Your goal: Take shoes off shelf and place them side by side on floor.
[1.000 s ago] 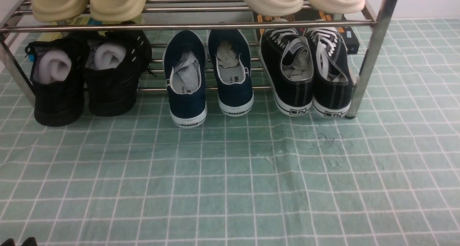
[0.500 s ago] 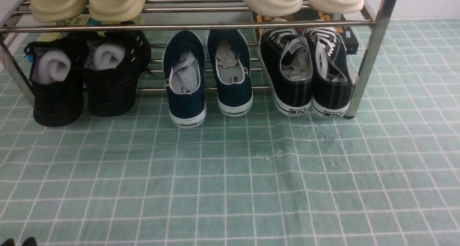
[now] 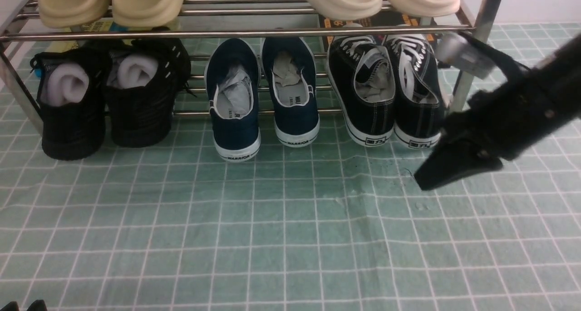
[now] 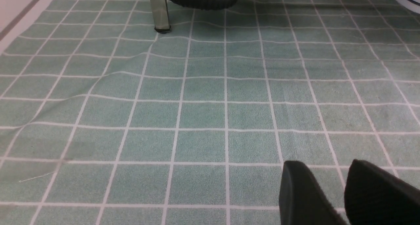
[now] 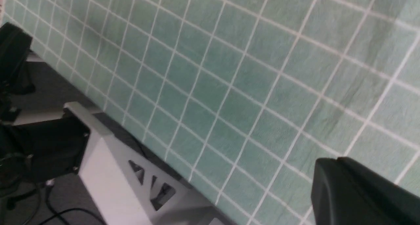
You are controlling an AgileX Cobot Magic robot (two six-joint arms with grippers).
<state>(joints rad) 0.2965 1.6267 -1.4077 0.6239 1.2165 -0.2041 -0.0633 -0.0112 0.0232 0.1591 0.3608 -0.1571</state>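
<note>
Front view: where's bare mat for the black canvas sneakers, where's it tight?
Free: the pale green grid mat from the heels to the near edge. Tight: the chrome rod rack's lower tier, filled by black mesh shoes, navy slip-ons and black canvas sneakers; also by its right post, where the right gripper hangs shut.

You are looking at a staged home entryway in a robot lab: a chrome shoe rack holding slippers and canvas sneakers stands on a wrinkled green grid mat, with the robot's grey base at the mat's edge.
</note>
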